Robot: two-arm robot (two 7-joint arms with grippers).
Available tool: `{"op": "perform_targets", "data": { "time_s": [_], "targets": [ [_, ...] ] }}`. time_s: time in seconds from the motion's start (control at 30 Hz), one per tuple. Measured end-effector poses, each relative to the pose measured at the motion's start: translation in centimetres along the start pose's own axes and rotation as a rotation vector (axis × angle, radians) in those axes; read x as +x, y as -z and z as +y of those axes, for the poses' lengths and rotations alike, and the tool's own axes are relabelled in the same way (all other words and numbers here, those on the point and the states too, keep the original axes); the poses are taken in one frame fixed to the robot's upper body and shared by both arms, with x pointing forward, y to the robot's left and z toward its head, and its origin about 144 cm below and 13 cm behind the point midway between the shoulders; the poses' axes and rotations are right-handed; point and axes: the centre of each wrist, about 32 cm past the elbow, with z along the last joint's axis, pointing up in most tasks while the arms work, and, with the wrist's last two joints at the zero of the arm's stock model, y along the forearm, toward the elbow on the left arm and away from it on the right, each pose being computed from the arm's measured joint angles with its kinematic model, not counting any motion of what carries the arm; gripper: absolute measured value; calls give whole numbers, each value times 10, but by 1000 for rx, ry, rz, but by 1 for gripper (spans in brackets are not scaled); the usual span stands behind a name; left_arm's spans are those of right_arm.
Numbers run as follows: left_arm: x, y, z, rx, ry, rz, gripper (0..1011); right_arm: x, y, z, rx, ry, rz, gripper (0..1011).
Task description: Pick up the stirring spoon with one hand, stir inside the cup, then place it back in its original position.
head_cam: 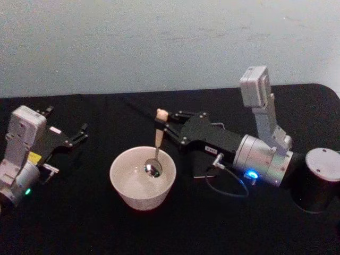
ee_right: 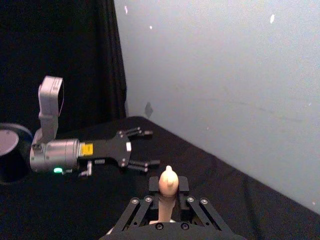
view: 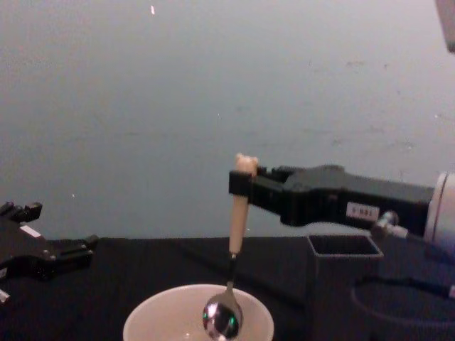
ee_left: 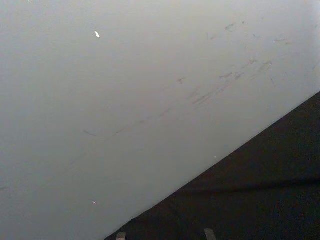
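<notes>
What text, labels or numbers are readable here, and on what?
No text reads clearly.
White sticker on the right gripper body: dark characters, too blurred to read.
Yellow sticker on the left gripper body: too small to read.
Stirring spoon, cup, dark box holder: no markings visible.

No writing is showing clearly enough to read. A small white label (view: 361, 210) is sitting on the side of the right gripper (view: 242, 183), its dark characters too small to make out. A yellow sticker (ee_right: 86, 149) is showing on the left gripper (ee_right: 149, 148), at the left of the scene, likewise unreadable.
</notes>
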Motion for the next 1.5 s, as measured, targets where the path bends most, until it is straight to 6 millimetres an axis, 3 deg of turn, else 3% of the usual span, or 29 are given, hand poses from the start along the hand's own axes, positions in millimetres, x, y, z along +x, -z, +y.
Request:
{"op": "perform_targets", "data": {
  "time_s": [0.53,1.17,1.5],
  "targets": [
    [0,0,0,0,0,0,1001,-12,24,11,-61,-62,-23,213],
    [0,0,0,0,0,0,1001,-20,32,37,-75,-118,-42,213],
    [0,0,0,0,0,0,1002,-13,32,54,-67,-59,-45,212]
  ]
}}
